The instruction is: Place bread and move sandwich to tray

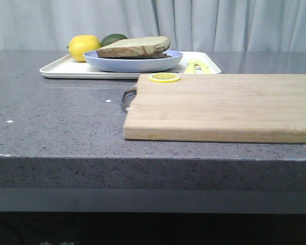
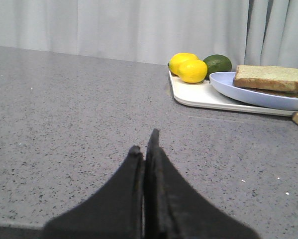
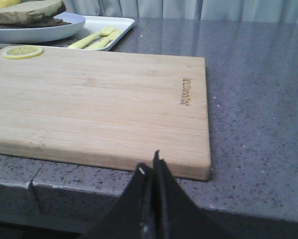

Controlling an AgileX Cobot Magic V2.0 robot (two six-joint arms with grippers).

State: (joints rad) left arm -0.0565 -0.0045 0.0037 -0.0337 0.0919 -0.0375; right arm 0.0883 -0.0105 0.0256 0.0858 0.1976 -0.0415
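Lying flat, long axis left-right: bread on plate, tray | both fingers closed, empty

The only writing in view is a small mark burned into the wooden cutting board, seen from the right wrist camera. It runs sideways along the board's edge, just beyond the right gripper whose fingers are pressed together, and slightly off to one side of them. The letters are too small and turned to read with certainty; no other text, number or sign can be read anywhere.
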